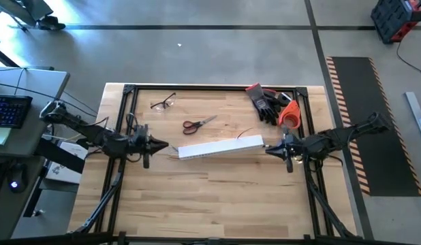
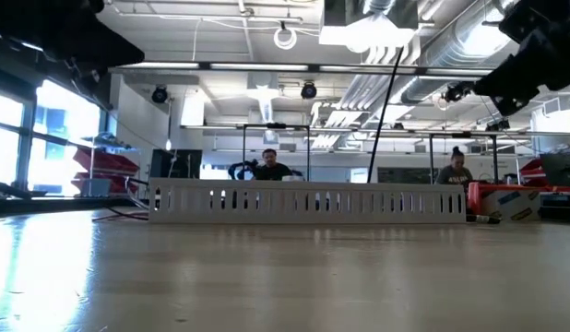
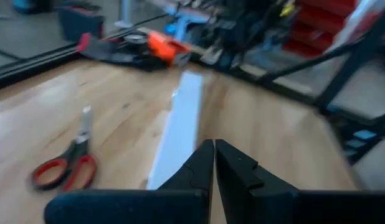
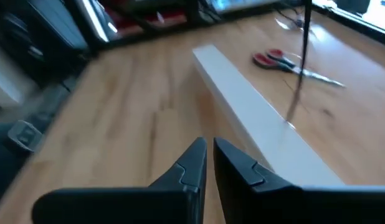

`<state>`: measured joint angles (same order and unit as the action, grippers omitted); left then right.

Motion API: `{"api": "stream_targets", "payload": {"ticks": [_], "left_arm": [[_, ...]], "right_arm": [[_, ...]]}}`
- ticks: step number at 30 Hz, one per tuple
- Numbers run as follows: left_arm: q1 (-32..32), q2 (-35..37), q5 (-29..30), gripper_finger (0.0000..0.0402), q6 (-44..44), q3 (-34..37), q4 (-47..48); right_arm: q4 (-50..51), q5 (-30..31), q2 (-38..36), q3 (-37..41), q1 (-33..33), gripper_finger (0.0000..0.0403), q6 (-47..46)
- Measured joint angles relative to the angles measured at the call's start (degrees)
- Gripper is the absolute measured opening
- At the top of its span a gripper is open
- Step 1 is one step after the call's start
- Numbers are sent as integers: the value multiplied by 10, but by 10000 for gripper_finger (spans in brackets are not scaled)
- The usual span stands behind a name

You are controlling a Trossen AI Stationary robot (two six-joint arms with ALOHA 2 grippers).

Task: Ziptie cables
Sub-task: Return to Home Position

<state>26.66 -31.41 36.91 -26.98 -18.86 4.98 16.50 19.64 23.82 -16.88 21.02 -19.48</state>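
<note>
Both grippers sit off the duct ends, fingers closed on nothing.
Left gripper (image 1: 161, 145) is just off the left end of the white slotted cable duct (image 1: 221, 146), lid on. Cables (image 2: 124, 215) mostly hidden inside, ends poke out left. Red-handled scissors (image 1: 199, 124) lie on the far side. Black ziptie (image 4: 298, 68) sticks up right of centre. Right gripper (image 1: 269, 149) is just off the right end.

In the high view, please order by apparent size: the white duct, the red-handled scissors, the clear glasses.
1. Long white slotted plastic duct: clearly largest.
2. Red-handled metal scissors.
3. Clear-lens safety glasses: only slightly smaller than the scissors, so these two are nearly alike.
</note>
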Motion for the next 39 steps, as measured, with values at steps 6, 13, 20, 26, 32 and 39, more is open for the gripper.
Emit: {"api": "stream_targets", "payload": {"ticks": [6,13,20,26,32,39], "left_arm": [[-114,81,-120,0,32,66,-66],[-201,147,-216,0,81,95,-57],[-191,275,-202,0,111,95,45],[-191,305,-186,0,115,96,85],[-191,312,-186,0,131,124,58],[-191,299,-231,0,171,171,-44]], "right_arm": [[-78,-71,-99,73,-40,16,29],[-91,-150,-180,108,-93,16,35],[-90,-173,-221,133,-113,16,28],[-108,-166,-223,138,-113,16,22],[-179,-163,-217,163,-113,16,48],[-184,-132,-212,163,-117,16,74]]}}
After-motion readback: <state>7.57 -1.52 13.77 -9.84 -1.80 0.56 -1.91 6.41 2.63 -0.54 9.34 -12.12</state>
